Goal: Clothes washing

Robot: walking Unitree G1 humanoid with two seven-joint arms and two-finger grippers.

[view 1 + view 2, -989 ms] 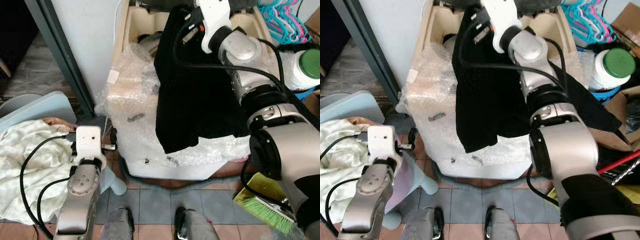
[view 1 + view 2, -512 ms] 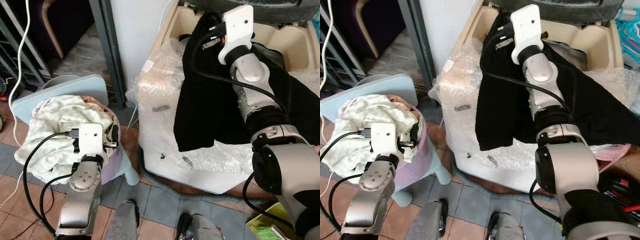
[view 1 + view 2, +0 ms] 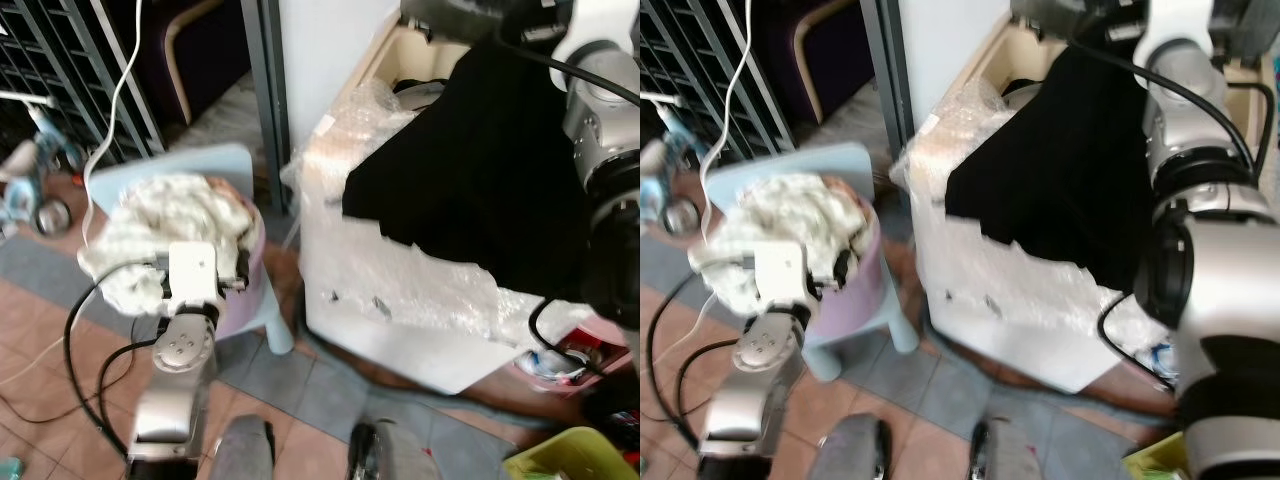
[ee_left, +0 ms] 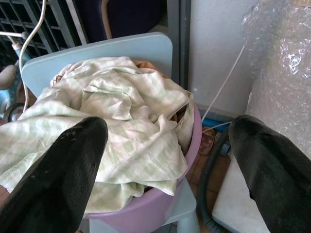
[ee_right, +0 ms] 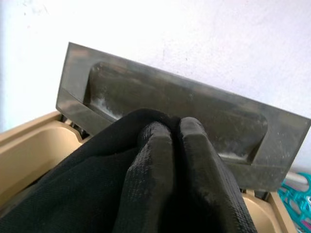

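Right gripper (image 5: 175,145) jaws pinch black garment (image 3: 480,160); left gripper (image 4: 165,160) spread; apparently no writing.

Our slightly blurred head cameras look down at the washing machine (image 3: 420,290) and laundry basket (image 3: 855,275). Our left wrist camera sits close above that basket; the right faces what seems the machine's lid (image 5: 165,104).

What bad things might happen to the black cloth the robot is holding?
1. The right tool pinches only an edge of the black cloth; most of it drapes over the bubble-wrapped washing machine, so it may slip out.
2. The hanging cloth could snag on the bubble wrap.
3. The open left tool hovers near the purple basin on its chair, which might tip.
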